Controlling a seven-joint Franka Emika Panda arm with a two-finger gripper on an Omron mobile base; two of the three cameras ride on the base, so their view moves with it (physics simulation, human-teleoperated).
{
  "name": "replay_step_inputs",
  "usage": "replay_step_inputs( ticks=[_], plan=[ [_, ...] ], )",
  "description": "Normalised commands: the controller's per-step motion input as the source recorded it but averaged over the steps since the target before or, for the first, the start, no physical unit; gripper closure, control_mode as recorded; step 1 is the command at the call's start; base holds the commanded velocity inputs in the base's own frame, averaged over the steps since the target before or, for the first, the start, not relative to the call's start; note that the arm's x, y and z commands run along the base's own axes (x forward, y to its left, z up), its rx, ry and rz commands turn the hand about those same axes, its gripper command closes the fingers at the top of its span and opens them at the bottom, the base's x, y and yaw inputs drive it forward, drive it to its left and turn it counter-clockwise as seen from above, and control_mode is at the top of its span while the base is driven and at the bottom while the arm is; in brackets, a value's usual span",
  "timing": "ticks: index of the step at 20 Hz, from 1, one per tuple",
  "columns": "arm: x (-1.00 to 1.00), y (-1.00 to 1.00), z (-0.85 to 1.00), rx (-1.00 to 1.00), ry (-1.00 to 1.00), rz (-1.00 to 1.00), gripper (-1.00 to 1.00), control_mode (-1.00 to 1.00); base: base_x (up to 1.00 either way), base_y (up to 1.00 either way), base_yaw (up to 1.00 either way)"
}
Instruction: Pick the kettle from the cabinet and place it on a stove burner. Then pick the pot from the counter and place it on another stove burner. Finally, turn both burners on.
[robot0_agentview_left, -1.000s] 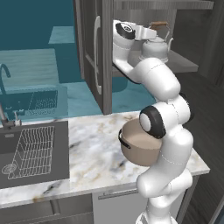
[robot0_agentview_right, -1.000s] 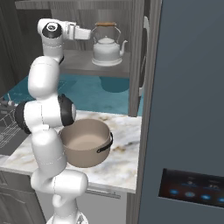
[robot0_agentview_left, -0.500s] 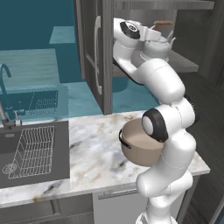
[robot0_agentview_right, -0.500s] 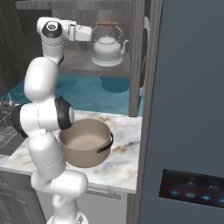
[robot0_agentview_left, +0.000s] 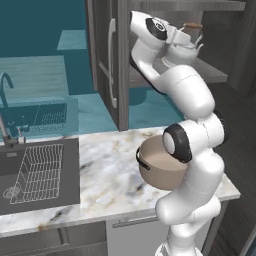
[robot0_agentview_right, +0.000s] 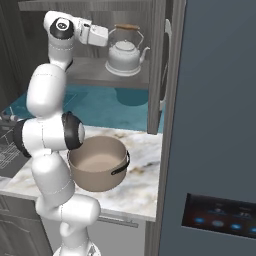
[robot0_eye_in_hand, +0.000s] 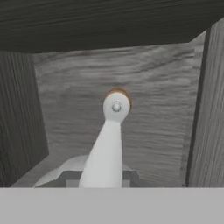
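Right base view shows the kettle standing upright on the grey shelf of the cabinet, with our hand raised level with the kettle's upper part and just beside its arched wire handle. We cannot tell from any view whether the jaws are spread, pressed together or pinching the handle. We judge the kettle to be light and rigid, with a smooth, rounded, slippery body; the body offers no sound hold, so we recommend taking it at the brown wooden piece atop the handle. Expect the kettle to swing beneath a thin wire handle once lifted. Right base view shows the spout pointing away from our hand, so the body lies between us and the spout. The open cabinet door and the cabinet side walls confine the withdrawal path. The pot rests on the bench directly below, close against our arm; the sink lies well apart to the left.
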Motion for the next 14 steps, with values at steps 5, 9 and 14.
replay_step_inputs(
  ticks=[5,9,14],
  plan=[
    [-0.54,-0.02,-0.73,0.00,-0.10,0.00,1.00,-1.00,0.00,0.00,0.00],
    [-0.58,-0.18,-0.35,0.00,-0.12,0.00,1.00,-1.00,0.00,0.00,0.00],
    [-0.47,-0.46,-0.16,0.00,-0.08,0.00,1.00,-1.00,0.00,0.00,0.00]
  ],
)
